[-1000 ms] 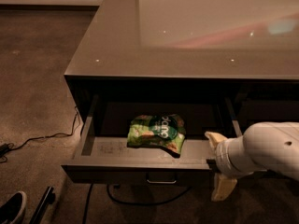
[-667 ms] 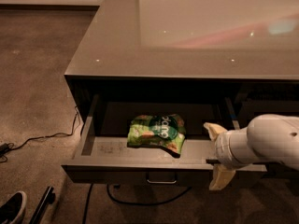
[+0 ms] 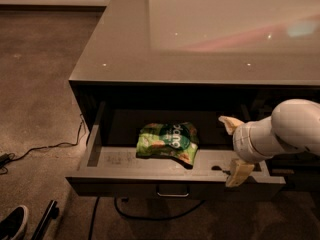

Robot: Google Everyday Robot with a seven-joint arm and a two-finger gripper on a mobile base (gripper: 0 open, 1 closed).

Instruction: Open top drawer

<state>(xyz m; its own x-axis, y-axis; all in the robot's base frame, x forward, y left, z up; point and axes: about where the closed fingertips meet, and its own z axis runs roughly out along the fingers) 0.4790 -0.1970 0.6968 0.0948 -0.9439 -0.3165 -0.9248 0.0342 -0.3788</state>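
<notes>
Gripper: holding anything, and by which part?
Nothing held. The gripper is open over the right end of the pulled-out top drawer; the snack bag lies untouched.

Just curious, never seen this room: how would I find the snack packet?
Under the glossy grey-brown tabletop, the wide dark top drawer stands pulled out. The crinkled green snack bag lies at its middle, the only bright thing inside; the cream two-finger gripper is to its right.

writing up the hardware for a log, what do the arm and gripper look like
The arm is a smooth, rounded white shell, narrowing to a ringed white wrist. The gripper, at the right end of the open top drawer, has two stubby pale yellow fingers, spread apart. No cables or markings show on it.
</notes>
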